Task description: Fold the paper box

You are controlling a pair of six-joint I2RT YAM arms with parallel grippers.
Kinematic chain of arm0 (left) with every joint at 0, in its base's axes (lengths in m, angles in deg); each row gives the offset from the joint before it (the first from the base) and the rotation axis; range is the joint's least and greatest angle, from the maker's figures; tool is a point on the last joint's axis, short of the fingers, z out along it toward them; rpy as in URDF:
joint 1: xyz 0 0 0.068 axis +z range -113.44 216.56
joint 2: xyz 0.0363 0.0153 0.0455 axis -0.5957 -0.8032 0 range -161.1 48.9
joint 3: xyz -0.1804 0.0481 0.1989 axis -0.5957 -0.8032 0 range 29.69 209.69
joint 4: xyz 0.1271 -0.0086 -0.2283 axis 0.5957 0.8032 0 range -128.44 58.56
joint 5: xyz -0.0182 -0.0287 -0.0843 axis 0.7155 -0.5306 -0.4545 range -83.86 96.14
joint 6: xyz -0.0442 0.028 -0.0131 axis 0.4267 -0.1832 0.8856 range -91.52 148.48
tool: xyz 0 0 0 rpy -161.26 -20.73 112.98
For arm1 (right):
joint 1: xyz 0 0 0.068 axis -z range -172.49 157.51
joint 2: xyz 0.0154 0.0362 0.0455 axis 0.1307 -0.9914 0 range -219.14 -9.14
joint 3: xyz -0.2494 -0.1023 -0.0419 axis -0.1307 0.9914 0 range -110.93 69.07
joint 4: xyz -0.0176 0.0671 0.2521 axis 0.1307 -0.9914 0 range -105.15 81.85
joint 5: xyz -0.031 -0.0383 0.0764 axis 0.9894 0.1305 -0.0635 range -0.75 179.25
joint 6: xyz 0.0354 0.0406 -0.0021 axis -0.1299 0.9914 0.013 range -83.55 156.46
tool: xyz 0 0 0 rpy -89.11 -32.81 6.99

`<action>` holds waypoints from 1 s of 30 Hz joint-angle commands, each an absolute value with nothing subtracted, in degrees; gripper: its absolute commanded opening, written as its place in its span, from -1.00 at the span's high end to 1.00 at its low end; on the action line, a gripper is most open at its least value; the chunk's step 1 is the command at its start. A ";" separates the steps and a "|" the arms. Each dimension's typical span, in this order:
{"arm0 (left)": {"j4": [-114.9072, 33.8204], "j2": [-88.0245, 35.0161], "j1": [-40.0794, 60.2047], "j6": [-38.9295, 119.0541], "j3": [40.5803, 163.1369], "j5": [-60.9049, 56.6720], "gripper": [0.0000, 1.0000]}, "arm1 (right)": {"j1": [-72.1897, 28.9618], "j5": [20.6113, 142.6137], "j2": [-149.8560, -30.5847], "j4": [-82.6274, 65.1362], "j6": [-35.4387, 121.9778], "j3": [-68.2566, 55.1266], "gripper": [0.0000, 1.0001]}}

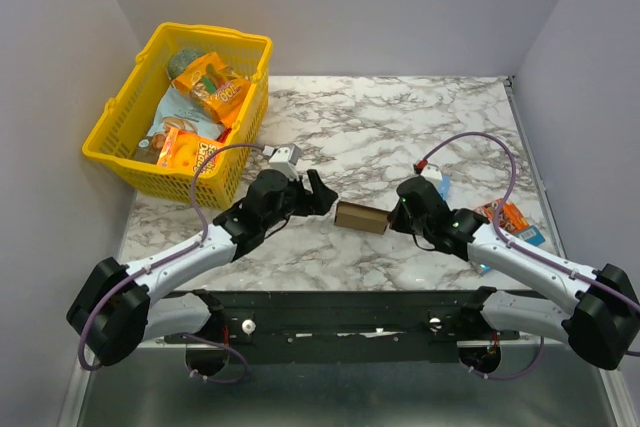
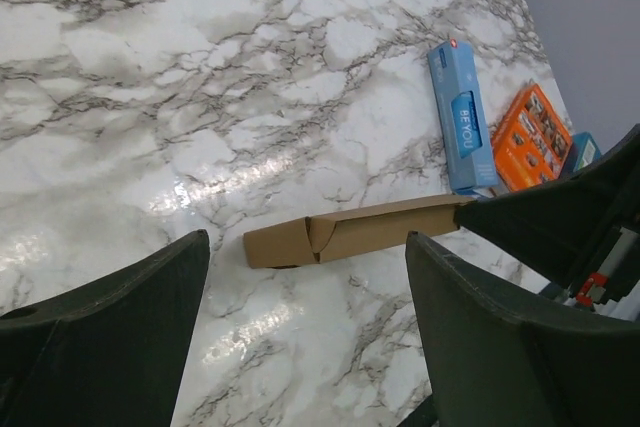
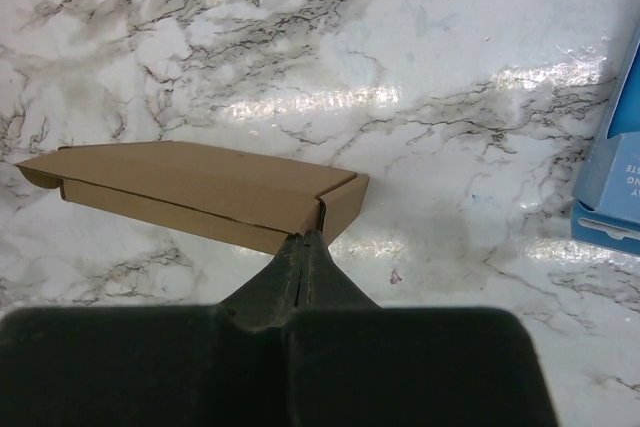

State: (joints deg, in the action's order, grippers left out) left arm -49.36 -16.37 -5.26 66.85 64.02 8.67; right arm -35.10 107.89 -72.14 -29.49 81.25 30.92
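The paper box (image 1: 362,217) is a flat, plain brown cardboard box held above the marble table by my right gripper. It also shows in the left wrist view (image 2: 350,231) and in the right wrist view (image 3: 200,192). My left gripper (image 1: 318,194) is open and empty, its jaws wide apart just left of the box (image 2: 306,241). My right gripper (image 1: 398,215) is shut, its closed fingertips (image 3: 305,239) holding the box's near right corner by the end flap.
A yellow basket (image 1: 118,112) with orange snack packets stands at the back left. A slim blue packet (image 2: 462,117) and an orange printed packet (image 2: 530,137) lie to the right of the box, near the right arm (image 1: 520,257).
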 commanded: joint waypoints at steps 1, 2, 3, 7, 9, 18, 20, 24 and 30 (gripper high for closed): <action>-52.66 -20.79 -3.78 72.33 66.34 0.09 -0.73 | -35.82 110.17 -73.47 -36.80 81.72 32.07 0.99; -53.37 -22.19 -3.61 73.21 66.25 -0.62 -0.72 | -35.82 110.17 -73.48 -36.72 81.81 32.07 0.99; -53.99 -22.90 -3.52 73.65 66.25 -0.88 -0.69 | -35.99 110.35 -73.56 -36.71 81.81 32.07 0.99; -57.41 -25.89 -2.81 74.97 66.43 -2.20 -0.59 | -36.34 110.43 -73.56 -36.89 82.07 32.07 0.99; -58.30 -27.73 -2.64 75.50 66.60 -2.73 -0.55 | -36.52 110.61 -73.65 -36.98 82.07 31.89 0.99; -63.31 -32.57 -1.41 78.05 67.13 -2.65 -0.50 | -37.13 111.05 -73.83 -37.24 82.51 31.98 0.99; -64.63 -33.71 -1.14 78.75 67.22 -2.99 -0.48 | -37.14 111.05 -73.74 -37.24 82.51 31.98 0.99; -65.60 -35.82 -0.97 79.46 67.22 -4.57 -0.29 | -37.22 111.40 -73.56 -37.59 82.77 31.98 0.99; -68.76 -37.14 -0.97 81.30 64.94 -6.33 -0.07 | -37.31 111.84 -73.65 -37.59 82.86 31.89 0.99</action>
State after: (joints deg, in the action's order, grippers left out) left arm -65.20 -36.24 -1.26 79.31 65.98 -3.51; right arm -36.80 110.57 -72.23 -30.15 82.56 30.85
